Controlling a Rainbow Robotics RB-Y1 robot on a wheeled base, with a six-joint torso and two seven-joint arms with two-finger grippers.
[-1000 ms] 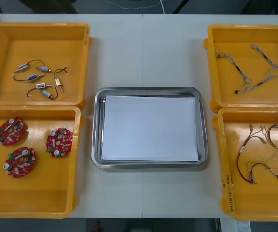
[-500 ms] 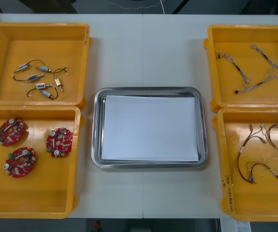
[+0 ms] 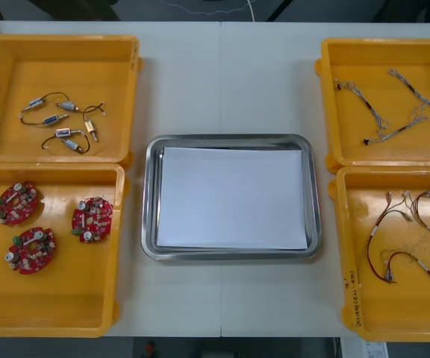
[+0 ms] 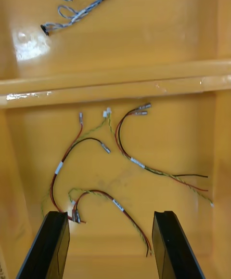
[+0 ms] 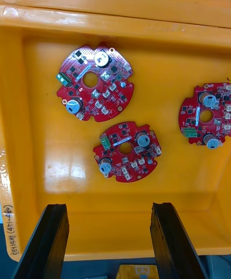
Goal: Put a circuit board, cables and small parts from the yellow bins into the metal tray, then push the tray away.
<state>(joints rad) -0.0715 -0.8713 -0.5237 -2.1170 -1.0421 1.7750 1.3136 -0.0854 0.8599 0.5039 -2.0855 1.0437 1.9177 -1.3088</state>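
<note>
Metal tray at table centre, four yellow bins around it.
Tray flat, white inside. Bin at 10 o'clock: small metal parts, black-wired. 8 o'clock: three round red circuit boards, components up, apart. 2 o'clock: twisted blue and white cables. 4 o'clock: red and yellow cables, loosely looped.

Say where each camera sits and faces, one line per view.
Front view: above, looking steeply down at the light table and white-lined metal tray.
Left wrist view: on the left wrist, facing down at round red circuit boards; open left gripper shows.
Right wrist view: on the right wrist, facing down at red and yellow cables; open right gripper shows.
Shared: front and left wrist views show the boards.
</note>
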